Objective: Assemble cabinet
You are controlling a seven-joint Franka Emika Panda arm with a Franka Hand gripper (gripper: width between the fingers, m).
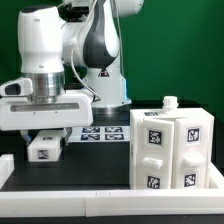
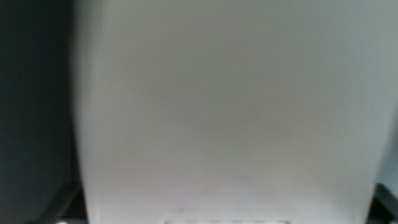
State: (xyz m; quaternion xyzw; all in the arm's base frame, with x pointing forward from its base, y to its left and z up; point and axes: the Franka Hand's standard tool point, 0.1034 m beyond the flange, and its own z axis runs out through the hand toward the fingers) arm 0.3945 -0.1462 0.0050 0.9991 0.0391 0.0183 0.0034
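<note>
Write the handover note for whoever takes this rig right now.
Gripper: low over the small tagged piece at the exterior view's left. Its fingers show, one on each side of the piece. The wrist view shows mostly the piece's white face, close up.
Cabinet body: upright on the table at the exterior view's right, with tagged panels on its front.
Marker board: flat between them, further back.
Done: the body's front panels seem fitted.
Left: probably grasp the small piece, carry it to the body and fit it.
</note>
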